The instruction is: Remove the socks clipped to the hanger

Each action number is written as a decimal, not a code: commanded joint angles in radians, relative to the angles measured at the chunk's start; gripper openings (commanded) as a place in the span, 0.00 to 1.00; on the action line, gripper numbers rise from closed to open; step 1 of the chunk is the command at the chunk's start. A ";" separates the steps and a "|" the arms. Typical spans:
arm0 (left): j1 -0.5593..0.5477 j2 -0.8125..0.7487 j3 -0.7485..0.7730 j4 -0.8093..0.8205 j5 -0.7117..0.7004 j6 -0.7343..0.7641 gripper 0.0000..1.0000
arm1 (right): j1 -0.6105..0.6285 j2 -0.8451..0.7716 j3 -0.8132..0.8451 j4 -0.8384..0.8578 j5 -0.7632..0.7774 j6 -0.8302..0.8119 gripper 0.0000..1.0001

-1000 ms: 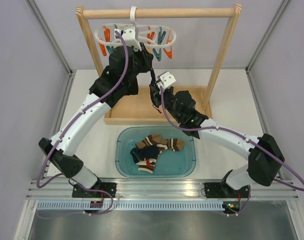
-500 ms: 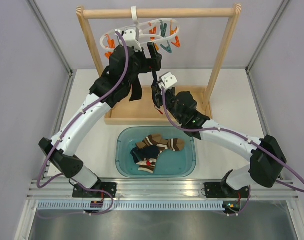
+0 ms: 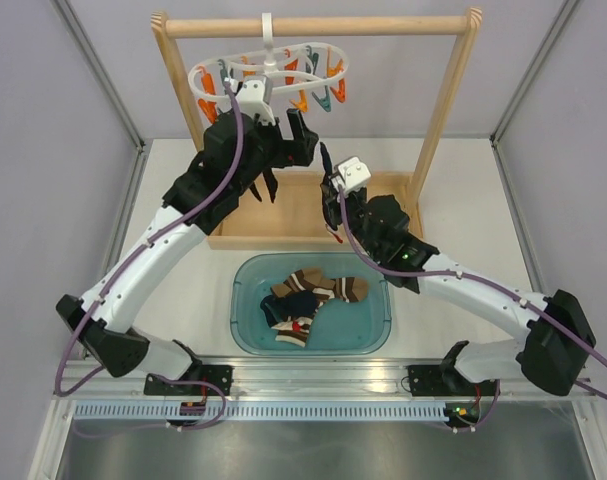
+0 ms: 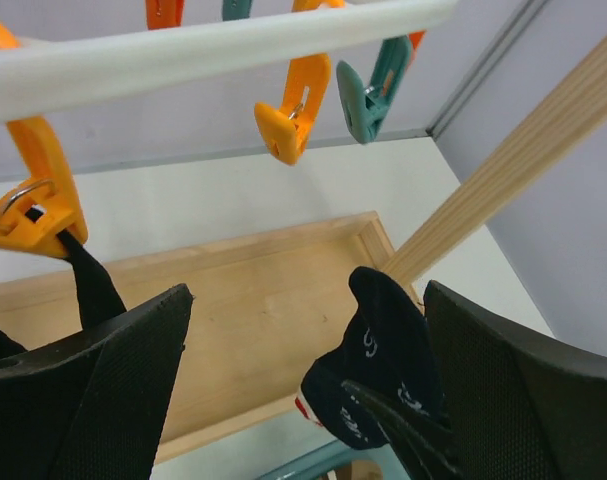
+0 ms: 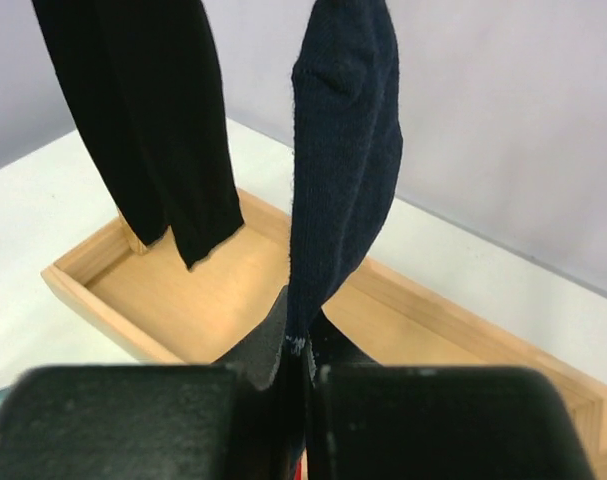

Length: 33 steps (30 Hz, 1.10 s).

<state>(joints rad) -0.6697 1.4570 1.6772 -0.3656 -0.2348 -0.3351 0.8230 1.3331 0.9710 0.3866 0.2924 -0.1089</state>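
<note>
The hanger [image 3: 196,77] has swung back nearly level under the wooden frame [image 3: 318,25]; half a second ago it was tipped up hard to one side. That reads to me as a peg letting go. My right hand [image 3: 328,195] has moved a little to the right and is clenched on the middle of a navy sock [image 5: 343,150]. In the left wrist view that sock's rounded top stands free of every peg, so I judge it off the hanger and ready to drop.

My left hand [image 4: 308,295] is up just under the white ring with its fingers spread wide, holding nothing. One black sock [image 4: 88,285] is still pinched in an orange peg [image 4: 28,215] beside it, so work remains.

Below, a teal tub [image 3: 237,300] near the arm bases holds loose striped and dark socks [image 3: 313,295]. The frame's shallow wooden tray [image 3: 293,212] sits on a white bench [image 3: 463,190]. Plain pale grey walls [image 3: 43,150] close in on three sides.
</note>
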 commanded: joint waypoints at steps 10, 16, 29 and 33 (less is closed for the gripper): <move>-0.005 -0.282 -0.198 -0.044 0.213 0.182 1.00 | 0.140 -0.270 -0.092 -0.231 0.145 0.035 0.01; -0.004 -0.532 -0.401 -0.064 0.089 0.237 1.00 | 0.243 -0.371 -0.144 -0.376 0.179 0.135 0.01; 0.012 -0.885 -0.793 0.044 -0.282 0.332 1.00 | 0.430 -0.417 -0.331 -0.422 0.292 0.417 0.01; 0.038 -0.916 -0.812 0.033 -0.279 0.334 1.00 | 0.461 -0.393 -0.380 -0.397 0.315 0.456 0.01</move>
<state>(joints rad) -0.6491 0.5697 0.8703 -0.3794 -0.4583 -0.0494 1.2671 0.9337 0.6106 -0.0418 0.5537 0.2718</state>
